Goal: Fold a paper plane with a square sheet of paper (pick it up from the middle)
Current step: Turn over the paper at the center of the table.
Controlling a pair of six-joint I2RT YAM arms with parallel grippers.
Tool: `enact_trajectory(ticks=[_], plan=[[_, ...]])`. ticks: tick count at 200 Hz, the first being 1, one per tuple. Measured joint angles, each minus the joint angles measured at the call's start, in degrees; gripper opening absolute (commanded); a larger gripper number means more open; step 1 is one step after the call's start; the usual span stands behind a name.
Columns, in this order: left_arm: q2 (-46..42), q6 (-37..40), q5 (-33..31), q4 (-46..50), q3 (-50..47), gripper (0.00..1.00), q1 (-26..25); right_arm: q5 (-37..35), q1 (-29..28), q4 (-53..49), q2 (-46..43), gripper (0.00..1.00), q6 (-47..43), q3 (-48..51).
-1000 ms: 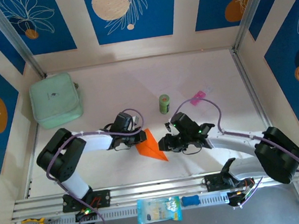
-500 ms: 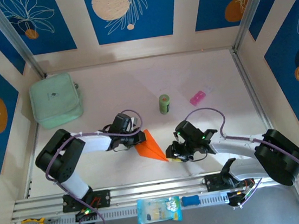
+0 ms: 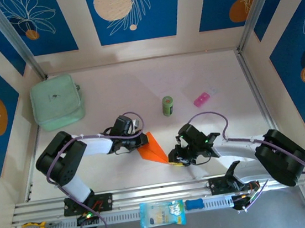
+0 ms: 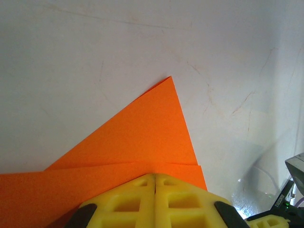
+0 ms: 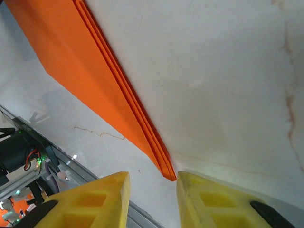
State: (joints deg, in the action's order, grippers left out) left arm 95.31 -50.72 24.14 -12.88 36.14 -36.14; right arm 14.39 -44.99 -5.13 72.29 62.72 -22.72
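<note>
Mostly folded already into a slim layered paper plane (image 3: 153,150) at the frame's centre, apparently pinned upper left under the tightly closed left gripper (image 3: 143,142), lower-right tip between the narrowly parted, empty right gripper (image 3: 175,161), likely leaving only final creasing.

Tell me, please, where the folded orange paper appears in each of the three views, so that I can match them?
Top external: the orange paper lies mid-table between the two arms.
Left wrist: lower middle, its tip pointing up, just beyond the left hand.
Right wrist: a long strip from top left down to the right hand.
Shared landmark: the white table.
</note>
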Motion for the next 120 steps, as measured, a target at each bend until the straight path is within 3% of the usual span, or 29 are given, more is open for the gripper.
enact_trajectory(ticks=[120], plan=[[0.00, -0.04, 0.50, -0.09, -0.11, 0.06, 0.31, 1.05, 0.28, 2.47, 1.77, 0.31, 1.90, 0.59]])
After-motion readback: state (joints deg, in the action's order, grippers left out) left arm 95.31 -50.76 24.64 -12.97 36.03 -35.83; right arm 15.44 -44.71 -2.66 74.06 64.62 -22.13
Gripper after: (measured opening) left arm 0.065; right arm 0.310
